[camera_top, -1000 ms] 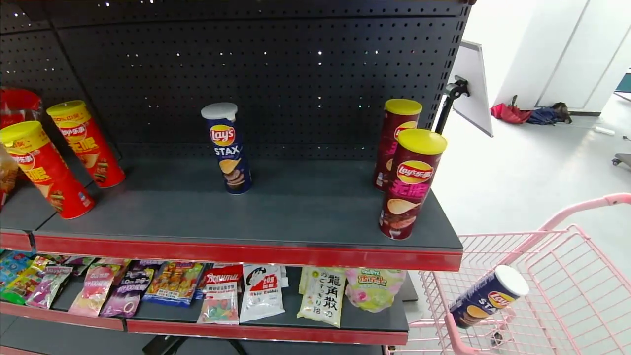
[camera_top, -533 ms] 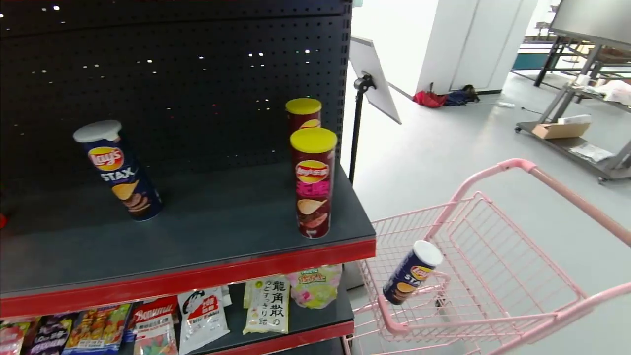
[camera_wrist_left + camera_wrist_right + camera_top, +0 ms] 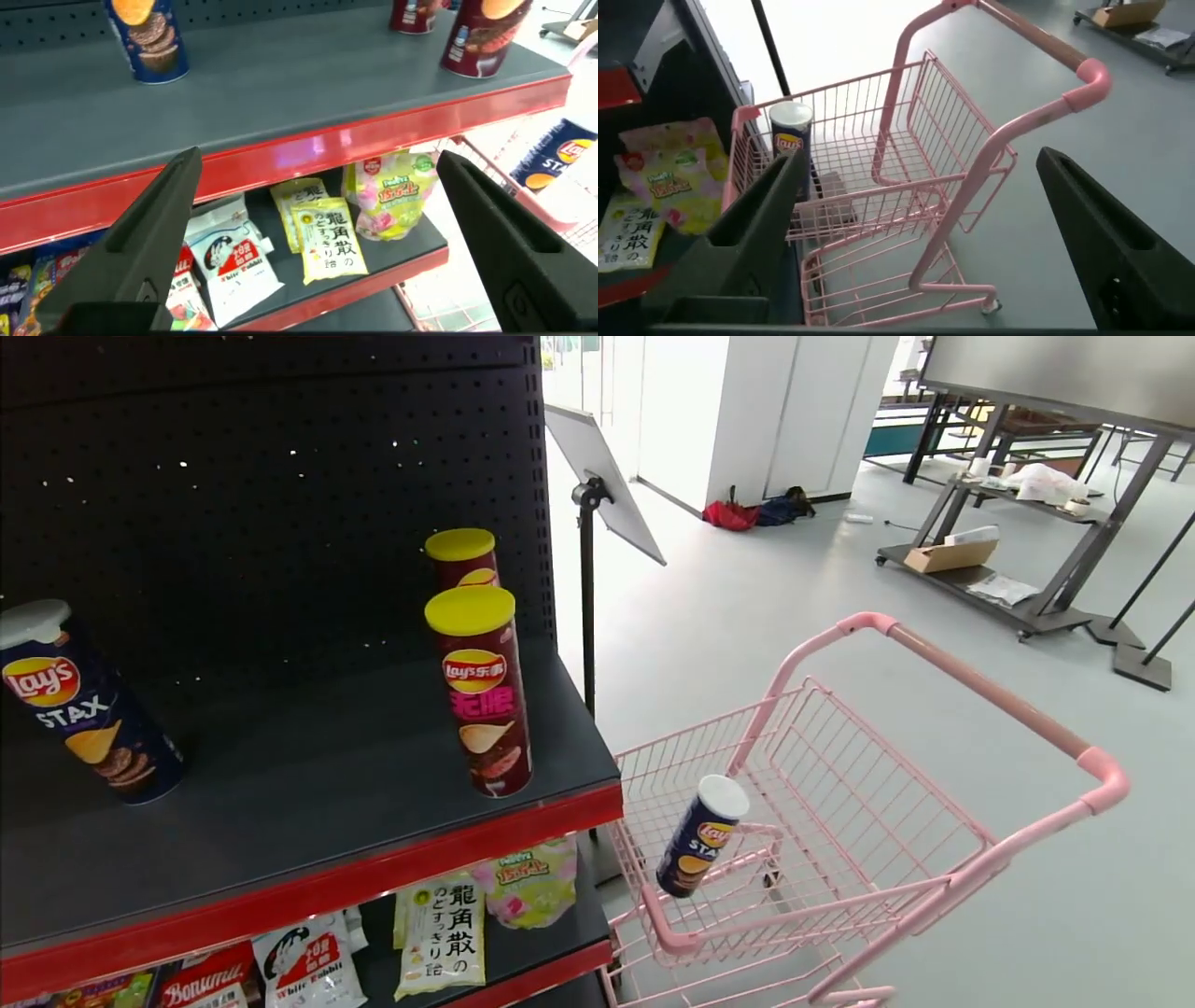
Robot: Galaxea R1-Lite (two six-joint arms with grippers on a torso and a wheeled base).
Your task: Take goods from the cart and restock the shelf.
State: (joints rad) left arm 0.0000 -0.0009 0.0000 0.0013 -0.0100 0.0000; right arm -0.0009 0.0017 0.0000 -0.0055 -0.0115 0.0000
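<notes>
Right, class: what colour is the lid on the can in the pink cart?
White lid on the dark blue cylindrical can; clearest in the head view.

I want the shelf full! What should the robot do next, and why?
Probably reach the right gripper down toward the blue chip can in the pink cart. That gripper is open and empty, and the can leans there, not yet on the shelf.

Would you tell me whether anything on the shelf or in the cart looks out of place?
Nothing stands out. The maroon cans and the shelf's blue can stand upright, the snack bags lie flat below, and the other blue can seems to lean in the corner of the pink cart nearest the shelf.
</notes>
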